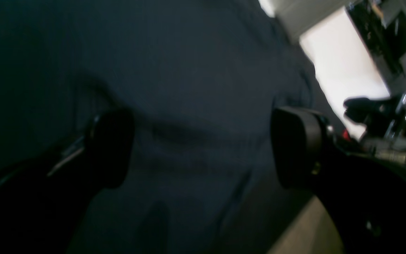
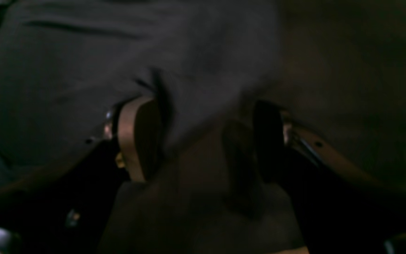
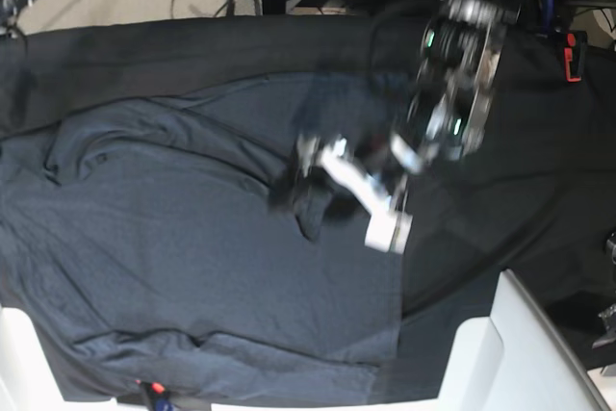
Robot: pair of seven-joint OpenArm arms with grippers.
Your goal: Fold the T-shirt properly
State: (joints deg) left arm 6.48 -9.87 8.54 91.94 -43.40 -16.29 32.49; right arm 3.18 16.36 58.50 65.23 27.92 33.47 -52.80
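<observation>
On my base feed the T-shirt (image 3: 173, 238) lies spread across the black tablecloth (image 3: 500, 199) that covers the bench, filling most of that view's left and middle, wrinkled near a sleeve at the far left. One arm (image 3: 452, 84) reaches down from the top of that view and ends in blur over the shirt's upper right part, so I cannot say from there which arm it is. Through the left wrist camera, my left fingers (image 1: 203, 148) are spread wide apart with nothing between them; dark heathered shirt fabric (image 1: 196, 88) fills the space beyond and between them, with a soft crease running across just past the tips. Whether the tips touch the cloth I cannot tell, since the feed is smeared. Through the right wrist camera, my right fingers (image 2: 206, 141) are also parted and hold nothing; the shirt (image 2: 83, 63) lies beyond and to the left of them, and its edge runs diagonally down between the two fingers. To the right of that edge, smoother and darker tablecloth (image 2: 358, 70) shows.
</observation>
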